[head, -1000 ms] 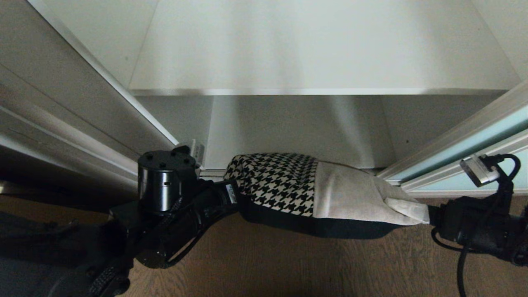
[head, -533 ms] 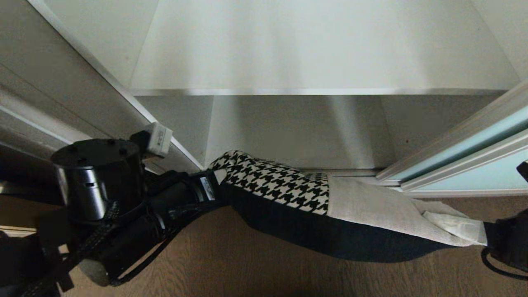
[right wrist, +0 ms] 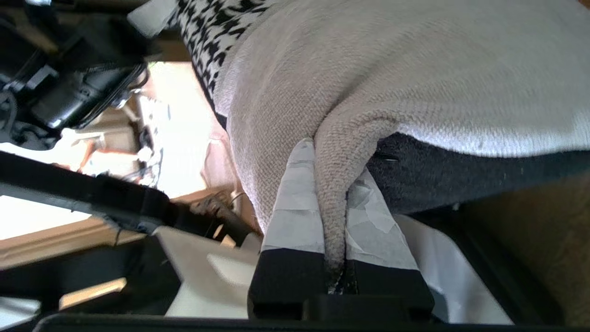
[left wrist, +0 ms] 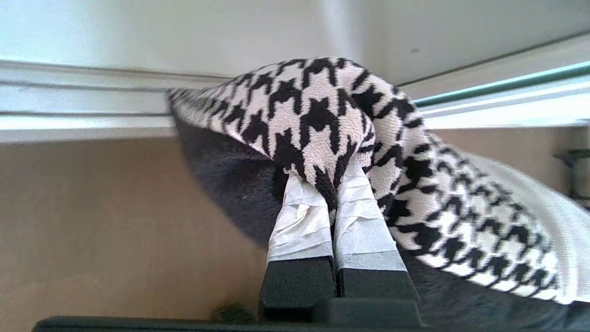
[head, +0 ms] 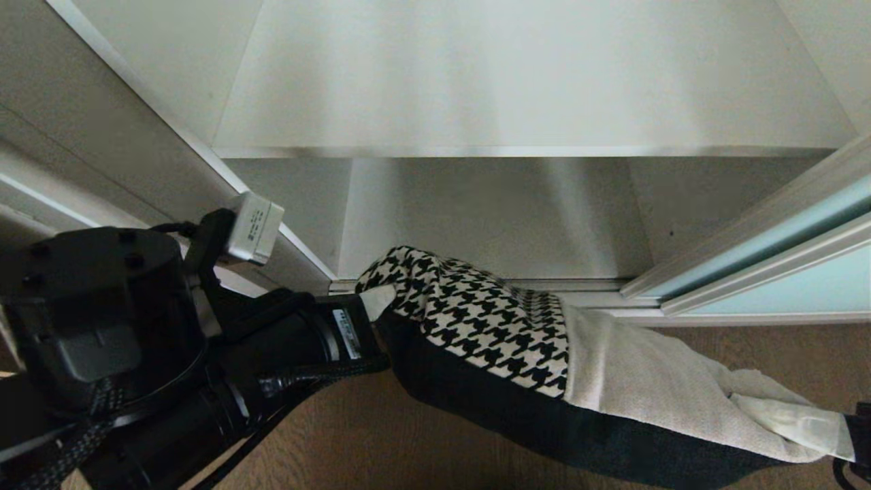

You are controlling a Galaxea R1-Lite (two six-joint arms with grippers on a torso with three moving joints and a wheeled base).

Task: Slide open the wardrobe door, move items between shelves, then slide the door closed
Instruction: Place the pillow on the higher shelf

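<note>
The left gripper (left wrist: 329,184) pinches a corner of the knobbly houndstooth cushion (head: 476,306) (charcoal back beneath), and the right gripper (right wrist: 329,184) clamps its cream woven end (head: 653,388); it sags over the wooden floor (head: 381,435) before the smooth white shelves (head: 517,82).

Checked part of cushion (head: 476,313): soft woven cloth, fuzzy dark back.
Cream part of cushion (head: 653,388): rough, bumpy cloth.
My finger pads (left wrist: 299,221): wrinkly white tape over matt black.
Shelf (head: 517,88): smooth white board.
Floor (head: 381,435): brown wood grain.
</note>
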